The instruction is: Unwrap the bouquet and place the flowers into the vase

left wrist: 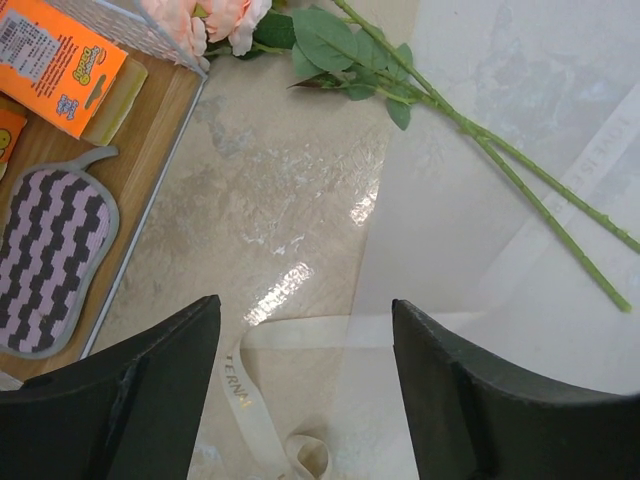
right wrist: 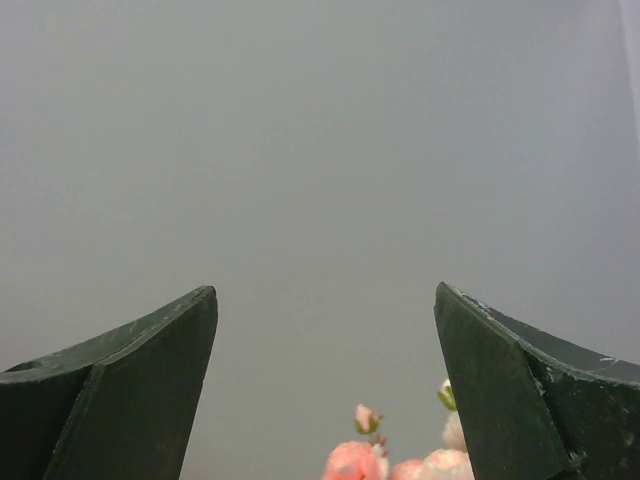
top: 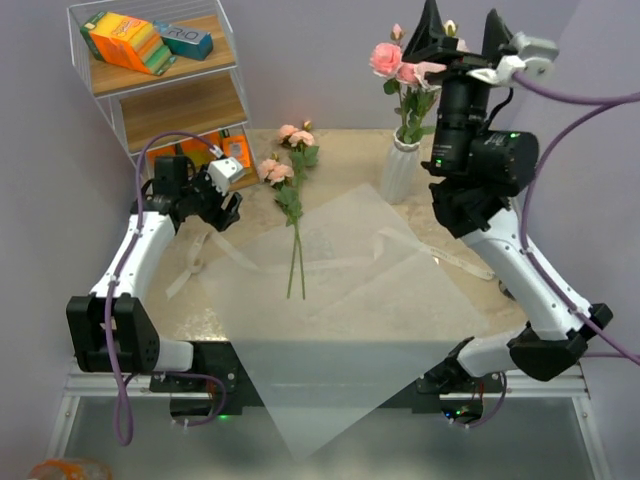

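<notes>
Overhead, a beige marbled tabletop [top: 350, 150] carries an unfolded sheet of pale grey-white translucent paper [top: 340, 330]. It is spread flat, with one corner hanging over the near edge. Two pink roses with green leaves on long thin green stems [top: 290, 200] lie on the sheet's far left part, blooms pointing away from the arms. A tall white ribbed ceramic vase [top: 402, 168] stands at the far right, just beside the paper's far corner, holding other pink roses [top: 386, 60]. The right jaws hang high above those blooms, spread wide and empty. The left jaws hover low at the left, also wide with nothing between them. Below them a loose cream ribbon [left wrist: 245, 395] lies on the tabletop at the paper's edge. A wire-and-wood shelf unit [top: 180, 100] stands at far left.
</notes>
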Available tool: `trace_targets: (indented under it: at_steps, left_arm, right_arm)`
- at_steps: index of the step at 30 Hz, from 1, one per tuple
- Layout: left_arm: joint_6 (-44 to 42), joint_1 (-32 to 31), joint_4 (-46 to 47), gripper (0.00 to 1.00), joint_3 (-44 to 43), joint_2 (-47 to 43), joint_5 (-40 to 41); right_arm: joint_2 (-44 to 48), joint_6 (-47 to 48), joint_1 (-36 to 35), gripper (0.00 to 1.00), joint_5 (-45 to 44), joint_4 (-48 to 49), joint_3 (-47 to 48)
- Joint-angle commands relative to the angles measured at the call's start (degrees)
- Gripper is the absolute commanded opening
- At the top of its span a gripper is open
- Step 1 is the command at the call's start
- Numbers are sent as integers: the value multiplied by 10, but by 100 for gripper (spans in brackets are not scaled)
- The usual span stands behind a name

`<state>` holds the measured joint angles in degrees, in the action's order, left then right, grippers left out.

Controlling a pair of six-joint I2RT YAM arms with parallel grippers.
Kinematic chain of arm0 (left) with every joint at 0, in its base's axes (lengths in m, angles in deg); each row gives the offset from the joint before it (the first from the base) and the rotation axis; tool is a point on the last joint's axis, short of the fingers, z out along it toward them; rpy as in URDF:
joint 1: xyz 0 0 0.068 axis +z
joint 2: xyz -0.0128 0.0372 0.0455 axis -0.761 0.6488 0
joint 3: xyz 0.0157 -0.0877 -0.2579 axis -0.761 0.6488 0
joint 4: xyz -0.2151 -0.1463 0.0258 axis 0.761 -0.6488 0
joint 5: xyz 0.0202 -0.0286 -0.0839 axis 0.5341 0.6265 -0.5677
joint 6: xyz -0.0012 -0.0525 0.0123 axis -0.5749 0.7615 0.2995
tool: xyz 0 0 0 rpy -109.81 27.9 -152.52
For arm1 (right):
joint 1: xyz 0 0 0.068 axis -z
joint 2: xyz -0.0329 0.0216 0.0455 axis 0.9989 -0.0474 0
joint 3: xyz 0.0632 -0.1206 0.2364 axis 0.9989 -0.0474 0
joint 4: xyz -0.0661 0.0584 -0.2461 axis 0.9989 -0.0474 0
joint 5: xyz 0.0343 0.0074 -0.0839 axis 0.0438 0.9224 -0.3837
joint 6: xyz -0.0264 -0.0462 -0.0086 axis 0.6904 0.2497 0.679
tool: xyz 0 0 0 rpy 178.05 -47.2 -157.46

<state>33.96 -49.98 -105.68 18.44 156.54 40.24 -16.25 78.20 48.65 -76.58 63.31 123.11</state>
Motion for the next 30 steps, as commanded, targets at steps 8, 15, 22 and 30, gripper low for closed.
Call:
trace_targets:
  at_steps: [8, 15, 22, 30]
  left_arm:
    - [32, 23, -27, 91, -19, -35, -26]
    - [32, 49, -32, 91, -13, -44, -23]
    - [25, 73, -48, 96, -16, -54, -23]
    - [13, 76, -52, 97, -11, -58, -22]
  right_arm:
    - [-197, -120, -127, 99, -76, -567, 286]
    - [-154, -266, -123, 92, 84, -510, 33]
    - [-319, -321, -114, 65, 84, -609, 76]
    - [-461, -459, -28, 44, 174, -601, 126]
